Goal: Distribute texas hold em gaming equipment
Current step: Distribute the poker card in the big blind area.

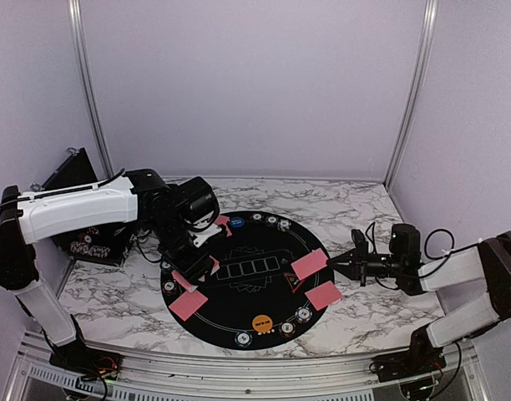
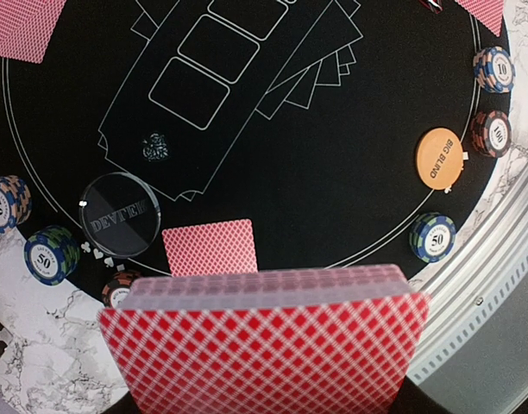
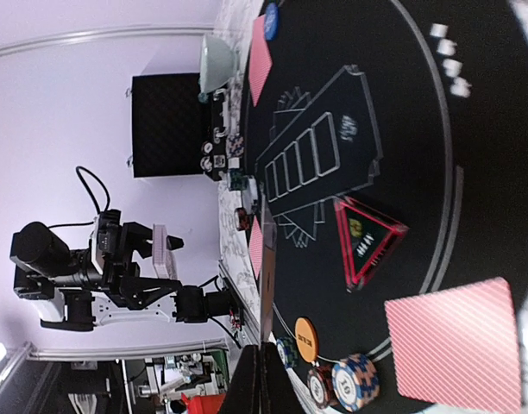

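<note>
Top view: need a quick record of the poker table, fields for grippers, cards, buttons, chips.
left gripper: shut on deck, over mat left side
right gripper: shut on a card, at mat's right edge
loose cards: face down; one right, one near left, one by blue button
orange button: near rim
dealer button: beside the near-left card
triangle marker: between printed slots and right card
chips: small stacks around rim

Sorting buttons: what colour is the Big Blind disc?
Big Blind disc: orange, clearest in left wrist view.
</note>
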Robot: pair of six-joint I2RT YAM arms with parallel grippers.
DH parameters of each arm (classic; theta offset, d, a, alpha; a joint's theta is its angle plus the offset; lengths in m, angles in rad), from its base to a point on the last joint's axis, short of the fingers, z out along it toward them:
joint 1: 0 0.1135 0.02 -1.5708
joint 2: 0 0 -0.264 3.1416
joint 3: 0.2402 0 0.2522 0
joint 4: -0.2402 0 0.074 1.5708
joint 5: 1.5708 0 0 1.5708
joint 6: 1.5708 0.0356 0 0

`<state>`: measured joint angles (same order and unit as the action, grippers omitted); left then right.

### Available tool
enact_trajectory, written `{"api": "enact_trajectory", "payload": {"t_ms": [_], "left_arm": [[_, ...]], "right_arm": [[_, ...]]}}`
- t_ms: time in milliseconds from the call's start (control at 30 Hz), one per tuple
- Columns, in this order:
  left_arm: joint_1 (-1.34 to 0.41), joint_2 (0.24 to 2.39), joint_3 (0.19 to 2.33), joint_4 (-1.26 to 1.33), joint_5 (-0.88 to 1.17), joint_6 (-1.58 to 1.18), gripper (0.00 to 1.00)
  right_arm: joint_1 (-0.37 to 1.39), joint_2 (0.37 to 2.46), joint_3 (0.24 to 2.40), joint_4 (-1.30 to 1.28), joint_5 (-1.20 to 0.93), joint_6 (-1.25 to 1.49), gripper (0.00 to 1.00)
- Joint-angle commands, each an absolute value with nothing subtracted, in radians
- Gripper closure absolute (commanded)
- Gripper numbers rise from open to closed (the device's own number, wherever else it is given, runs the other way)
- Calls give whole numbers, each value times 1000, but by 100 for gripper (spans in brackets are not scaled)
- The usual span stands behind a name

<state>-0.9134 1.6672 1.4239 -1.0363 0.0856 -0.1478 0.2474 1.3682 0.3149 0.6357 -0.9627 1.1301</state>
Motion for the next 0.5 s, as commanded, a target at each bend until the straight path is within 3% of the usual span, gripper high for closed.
{"api": "enact_trajectory", "payload": {"t_ms": [0, 200, 467], "left_arm": [[-913, 1678, 1450, -1044, 86, -134, 42], [-912, 1688, 1460, -1044, 91, -131, 42], [-912, 1690, 1459, -1045, 91, -130, 42]], "right_arm": [[141, 1243, 256, 394, -1004, 961, 100], [67, 1147, 205, 231, -989, 863, 100], [66, 1175, 208, 200, -982, 816, 100]]}}
